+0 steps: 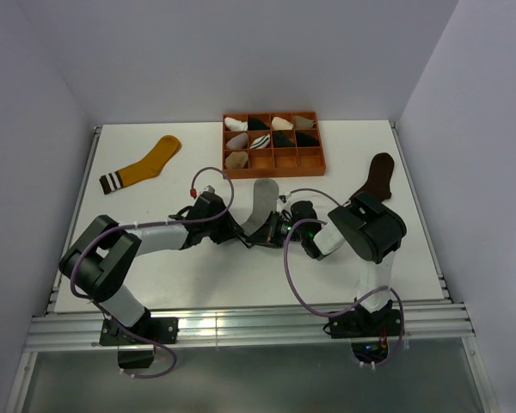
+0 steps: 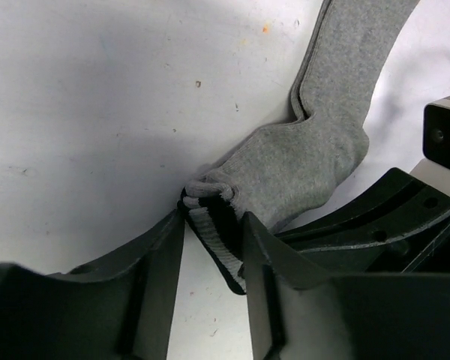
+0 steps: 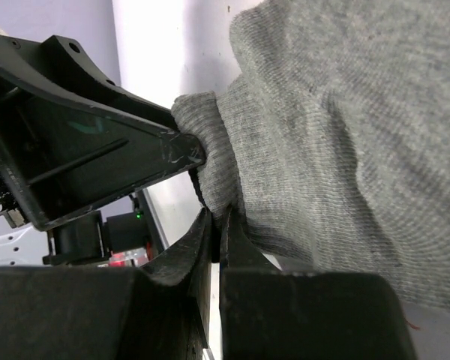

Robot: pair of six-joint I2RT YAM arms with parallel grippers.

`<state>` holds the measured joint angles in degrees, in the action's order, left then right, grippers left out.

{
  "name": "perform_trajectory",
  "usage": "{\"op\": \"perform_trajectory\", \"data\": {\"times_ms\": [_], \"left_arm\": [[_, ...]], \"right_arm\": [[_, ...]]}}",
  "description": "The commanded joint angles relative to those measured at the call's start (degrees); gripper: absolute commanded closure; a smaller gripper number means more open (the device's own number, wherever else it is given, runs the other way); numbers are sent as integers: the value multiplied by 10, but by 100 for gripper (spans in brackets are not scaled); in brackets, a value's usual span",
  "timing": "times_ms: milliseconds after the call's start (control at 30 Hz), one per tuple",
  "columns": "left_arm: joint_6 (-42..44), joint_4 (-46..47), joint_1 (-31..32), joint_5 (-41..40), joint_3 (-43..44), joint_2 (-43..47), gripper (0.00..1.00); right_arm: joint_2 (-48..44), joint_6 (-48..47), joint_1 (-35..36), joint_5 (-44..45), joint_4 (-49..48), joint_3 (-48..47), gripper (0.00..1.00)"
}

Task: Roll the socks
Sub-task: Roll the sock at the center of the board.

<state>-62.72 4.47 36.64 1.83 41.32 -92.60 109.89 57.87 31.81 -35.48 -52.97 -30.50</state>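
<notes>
The grey sock [image 1: 262, 205] lies mid-table between my two arms, its toe pointing away. In the left wrist view its black-and-white striped cuff [image 2: 214, 225] sits between my left gripper's [image 2: 214, 216] jaws. It leans on the right finger [image 2: 266, 262], and bare table shows beside the left one. My right gripper [image 3: 217, 219] is shut, pinching a fold of the grey sock [image 3: 345, 135] near the cuff. The two grippers meet there in the top view, left [image 1: 243, 236] and right [image 1: 272, 231]. The mustard-yellow sock [image 1: 146, 163] lies flat at the far left. The dark brown sock [image 1: 380, 176] lies at the far right.
An orange compartment tray [image 1: 320, 148] with small white, black and beige sock bundles stands at the back, just beyond the grey sock. White walls close in the table on three sides. The right arm's elbow [image 1: 374, 228] sits close to the brown sock.
</notes>
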Motion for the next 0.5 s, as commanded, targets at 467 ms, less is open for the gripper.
{"op": "perform_trajectory", "data": {"times_ms": [467], "left_arm": [[32, -92, 26, -58, 60, -43, 98]], "right_arm": [[-146, -156, -4, 78, 298, -44, 68]]}}
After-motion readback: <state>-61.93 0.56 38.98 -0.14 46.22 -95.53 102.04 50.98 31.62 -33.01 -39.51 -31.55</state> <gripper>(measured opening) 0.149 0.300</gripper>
